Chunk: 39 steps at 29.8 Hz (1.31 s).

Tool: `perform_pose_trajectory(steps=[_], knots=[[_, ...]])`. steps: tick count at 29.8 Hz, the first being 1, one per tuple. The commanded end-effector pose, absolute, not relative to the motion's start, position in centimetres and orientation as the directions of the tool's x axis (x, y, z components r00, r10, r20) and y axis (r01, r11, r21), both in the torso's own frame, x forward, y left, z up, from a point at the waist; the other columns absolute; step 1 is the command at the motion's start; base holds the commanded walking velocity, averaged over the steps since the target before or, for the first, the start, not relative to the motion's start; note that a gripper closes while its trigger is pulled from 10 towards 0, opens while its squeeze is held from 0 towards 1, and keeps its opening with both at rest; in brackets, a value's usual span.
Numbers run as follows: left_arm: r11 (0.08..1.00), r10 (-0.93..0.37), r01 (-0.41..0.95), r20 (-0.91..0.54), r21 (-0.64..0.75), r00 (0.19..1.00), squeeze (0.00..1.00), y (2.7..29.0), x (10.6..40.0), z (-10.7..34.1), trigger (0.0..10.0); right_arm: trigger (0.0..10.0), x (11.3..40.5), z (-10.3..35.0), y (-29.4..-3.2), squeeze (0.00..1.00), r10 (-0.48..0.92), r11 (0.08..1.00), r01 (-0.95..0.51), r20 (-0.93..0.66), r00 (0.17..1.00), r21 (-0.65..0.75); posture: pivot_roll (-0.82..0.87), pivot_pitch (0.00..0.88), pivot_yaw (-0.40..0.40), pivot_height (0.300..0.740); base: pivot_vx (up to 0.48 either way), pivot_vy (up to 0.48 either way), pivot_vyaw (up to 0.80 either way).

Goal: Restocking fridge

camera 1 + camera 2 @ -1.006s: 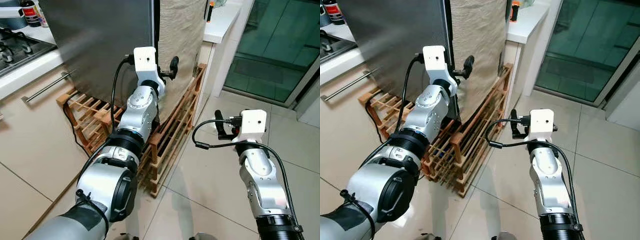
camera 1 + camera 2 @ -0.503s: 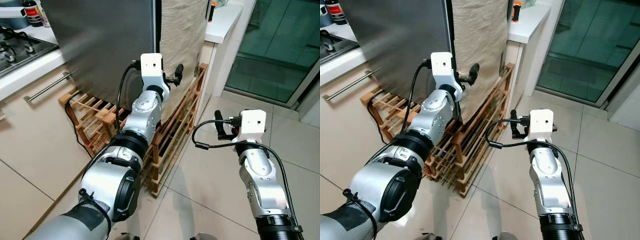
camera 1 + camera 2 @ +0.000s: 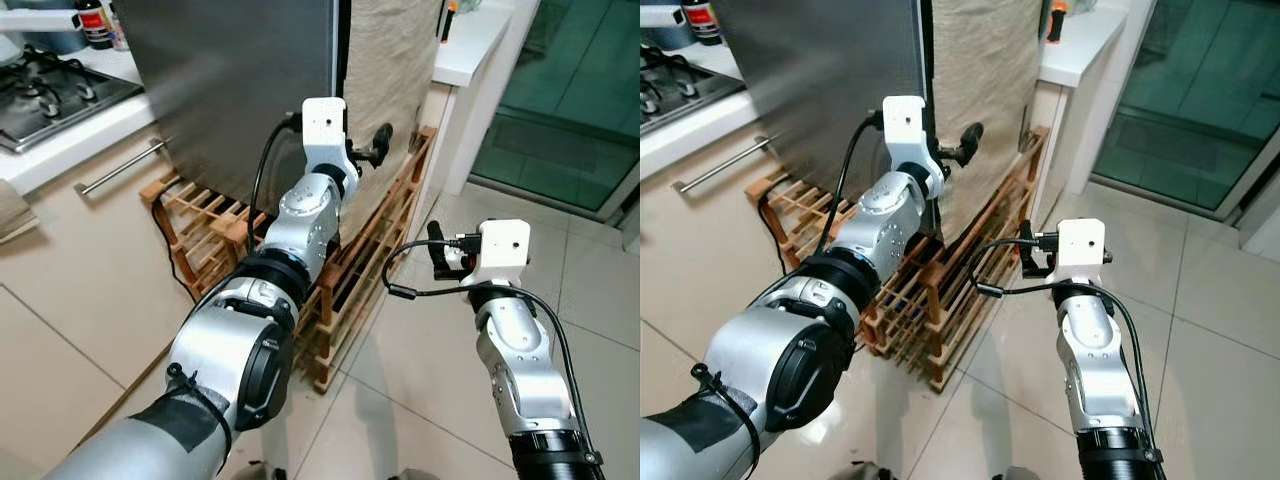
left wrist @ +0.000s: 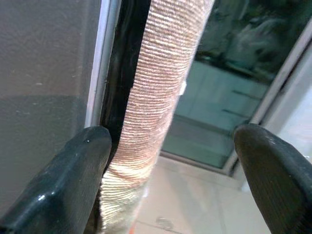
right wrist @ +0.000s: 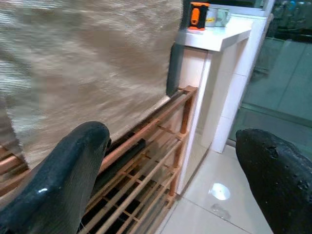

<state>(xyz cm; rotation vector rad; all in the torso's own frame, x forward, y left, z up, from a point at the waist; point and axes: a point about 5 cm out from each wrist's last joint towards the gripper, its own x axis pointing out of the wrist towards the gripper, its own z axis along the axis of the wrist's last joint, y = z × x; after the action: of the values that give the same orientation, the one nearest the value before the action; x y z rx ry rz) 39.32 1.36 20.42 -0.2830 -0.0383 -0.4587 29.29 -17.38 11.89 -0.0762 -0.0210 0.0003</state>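
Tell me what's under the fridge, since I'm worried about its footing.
A wooden slatted rack lies on the tiled floor beneath the fridge. A black cable runs beside it. The fridge's feet are hidden.

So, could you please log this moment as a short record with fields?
Setting: kitchen, tiled floor
Fridge: steel door closed, woven cloth draped over its side
Left hand: open, raised at the door's edge, fingers either side of the cloth's edge
Right hand: open, held low over the floor
Below fridge: wooden rack
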Motion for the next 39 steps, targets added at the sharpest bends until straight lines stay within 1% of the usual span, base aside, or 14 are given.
perform_pose_trajectory(steps=[1,2,4,7,10,12,17,20,23,26,28,29,33,39], knots=[[0.732,-0.604,0.633,0.189,-0.252,0.774,0.0,-4.1,37.5,22.9,10.0,10.0,29.1,12.2,-17.2,0.0,0.004,0.997,-0.001,0.042,0.999,-0.073,-0.27,0.0,0.084,0.716,0.0,0.0,0.0],[0.732,-0.604,0.633,0.189,-0.252,0.774,0.0,-4.1,37.5,22.9,10.0,10.0,29.1,12.2,-17.2,0.0,0.004,0.997,-0.001,0.042,0.999,-0.073,-0.27,0.0,0.084,0.716,0.0,0.0,0.0],[0.573,-0.728,0.77,0.256,-0.282,0.636,0.0,-6.9,35.7,23.9,10.0,10.0,28.6,11.9,-17.3,0.0,-0.002,0.998,0.005,0.033,0.999,-0.07,-0.29,0.0,0.088,0.716,0.0,0.0,0.0],[0.49,-0.773,0.827,0.3,-0.275,0.558,0.0,-7.9,34.9,24.4,10.0,10.0,28.4,11.7,-17.5,0.0,-0.013,0.997,0.014,0.028,1.0,-0.069,-0.29,0.0,0.088,0.716,0.0,0.0,0.0],[0.496,-0.774,0.834,0.313,-0.242,0.551,0.0,-7.3,35.0,24.3,10.0,10.0,28.3,11.8,-17.7,0.0,-0.028,0.997,0.03,0.033,0.999,-0.068,-0.29,0.0,0.089,0.716,0.0,0.0,0.0],[0.508,-0.76,0.826,0.324,-0.244,0.563,0.0,-6.3,35.3,24.1,10.0,10.0,28.3,12.0,-17.7,0.0,-0.033,0.997,0.035,0.038,0.999,-0.067,-0.29,0.0,0.087,0.716,0.0,0.0,0.0],[0.718,-0.607,0.679,0.341,-0.153,0.718,0.0,3.5,36.0,21.7,10.0,10.0,27.4,12.6,-17.7,0.0,-0.044,0.997,0.048,0.066,0.997,-0.059,-0.24,0.0,0.074,0.716,0.0,0.0,0.0],[0.758,-0.576,0.64,0.331,-0.126,0.747,0.0,5.1,35.7,21.0,10.0,10.0,27.0,12.9,-17.7,0.0,-0.048,0.997,0.053,0.083,0.995,-0.058,-0.23,0.0,0.072,0.716,0.0,0.0,0.0],[0.904,-0.406,0.427,0.28,-0.017,0.87,0.0,11.1,33.2,18.0,10.0,10.0,24.5,13.5,-18.5,0.0,-0.089,0.995,0.096,0.148,0.985,-0.041,-0.18,0.0,0.051,0.716,0.0,0.0,0.0],[0.95,-0.309,0.291,0.2,0.118,0.93,0.0,14.9,29.8,15.2,10.0,10.0,22.3,13.0,-19.1,0.0,-0.101,0.992,0.111,0.156,0.983,-0.056,-0.17,0.0,0.046,0.716,0.0,0.0,0.0],[0.952,-0.297,0.276,0.18,0.134,0.938,0.0,15.5,29.1,14.7,10.0,10.0,21.9,12.9,-19.1,0.0,-0.1,0.992,0.111,0.154,0.983,-0.063,-0.17,0.0,0.046,0.716,0.0,0.0,0.0],[0.966,-0.247,0.232,0.134,0.114,0.96,0.0,17.4,26.8,13.0,10.0,10.0,20.9,12.8,-19.0,0.0,-0.06,0.987,0.086,0.189,0.98,-0.132,-0.16,0.0,0.047,0.716,0.0,0.0,0.0],[0.971,-0.237,0.234,0.066,0.049,0.969,0.0,18.2,24.9,11.7,10.0,10.0,20.5,11.7,-19.1,0.0,-0.058,0.983,0.08,0.136,0.989,-0.165,-0.16,0.0,0.044,0.716,0.0,0.0,0.0],[0.969,-0.246,0.244,0.146,0.028,0.958,0.0,16.1,27.1,14.6,10.0,10.0,21.9,11.9,-19.2,0.0,-0.075,0.984,0.095,0.133,0.988,-0.152,-0.16,0.0,0.04,0.716,0.277,0.0,0.0]])
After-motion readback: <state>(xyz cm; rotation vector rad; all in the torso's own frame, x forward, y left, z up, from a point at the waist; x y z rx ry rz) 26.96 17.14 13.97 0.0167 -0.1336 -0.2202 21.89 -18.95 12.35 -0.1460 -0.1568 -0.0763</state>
